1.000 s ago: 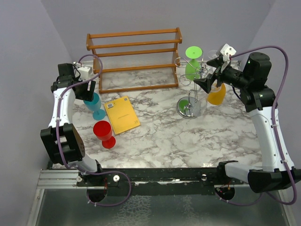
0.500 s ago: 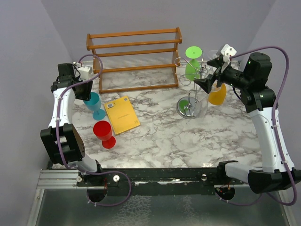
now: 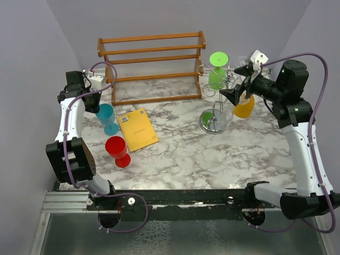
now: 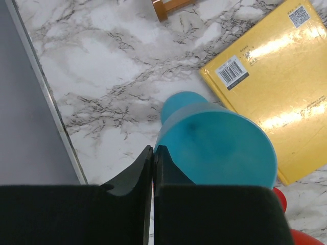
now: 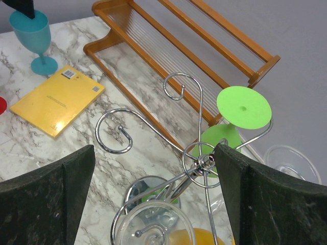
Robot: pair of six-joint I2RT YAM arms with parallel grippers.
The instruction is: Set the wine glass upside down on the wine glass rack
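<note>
A teal wine glass (image 3: 107, 115) stands upright on the marble table, left of a yellow book. My left gripper (image 3: 96, 103) is shut on its rim at the near-left edge; the left wrist view shows the two fingers pressed together at my left gripper (image 4: 153, 151), one over the bowl of the teal glass (image 4: 219, 148). The silver wine glass rack (image 3: 213, 120) stands at the right with a green glass (image 3: 218, 74), an orange glass (image 3: 245, 108) and clear glasses hanging upside down. My right gripper (image 3: 237, 83) is open above the rack's hub (image 5: 204, 162), holding nothing.
A red wine glass (image 3: 117, 150) stands near the teal one, toward the front. The yellow book (image 3: 137, 129) lies flat between them and the rack. A brown wooden slatted shelf (image 3: 151, 66) runs along the back wall. A curled rack arm (image 5: 115, 133) shows no glass.
My left gripper's jaws have closed onto the teal glass's rim. The right arm and the glass have hardly moved.
</note>
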